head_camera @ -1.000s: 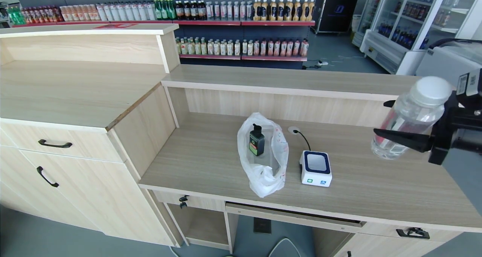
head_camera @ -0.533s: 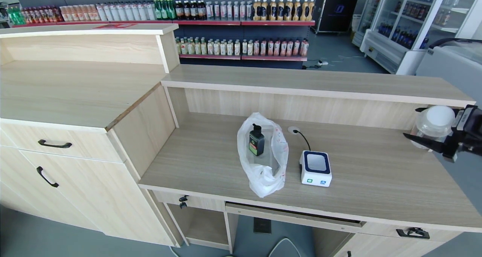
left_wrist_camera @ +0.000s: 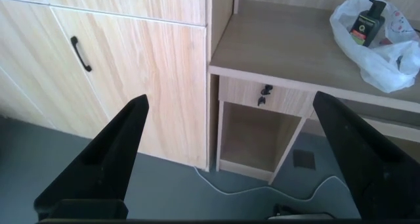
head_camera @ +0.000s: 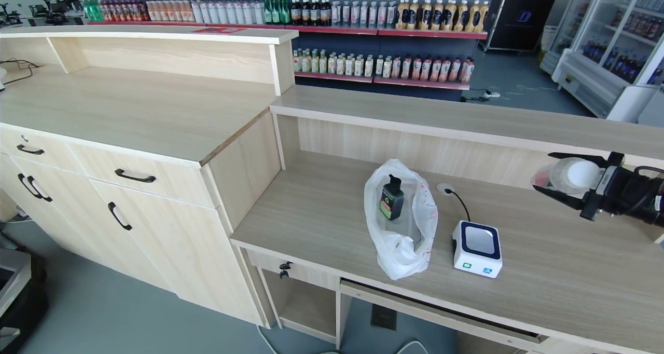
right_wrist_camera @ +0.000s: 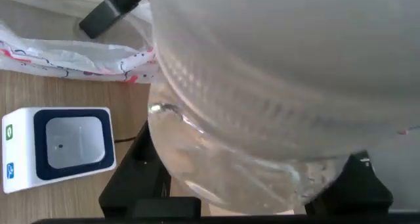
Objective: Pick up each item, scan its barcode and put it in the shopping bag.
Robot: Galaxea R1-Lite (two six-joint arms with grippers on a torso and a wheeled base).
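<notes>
Two tools, two different states. The right tool [head_camera: 543, 173] is pinched on a clear bottle [head_camera: 568, 176] with a white cap, held on its side in the air over the right end of the desk [head_camera: 311, 208], cap toward the head camera. The left tool [left_wrist_camera: 231, 100] has its fingers spread wide with nothing between them. It hangs low in front of the desk, above the grey floor [left_wrist_camera: 79, 158] and facing the cabinet doors [left_wrist_camera: 144, 66].

On the pale wood-grain desk a white shopping bag [head_camera: 402, 234] lies with its mouth open, and a dark pump bottle [head_camera: 391, 201] (green and red label) is inside it. Just beside the bag, on the robot's right, sits a white scanner [head_camera: 477, 247] with a dark-framed window. Its black cable [head_camera: 459, 201] runs back to a round port in the desk top. The held bottle is well apart from the bag, beyond the scanner.

A raised ledge [head_camera: 441, 118] runs along the back of the desk, and to the left stands a higher counter [head_camera: 129, 110] with black-handled drawers [head_camera: 135, 176]. Behind them are red-edged shelves [head_camera: 363, 22] lined with drink bottles, and glass-door fridges [head_camera: 612, 48] stand at the right.
</notes>
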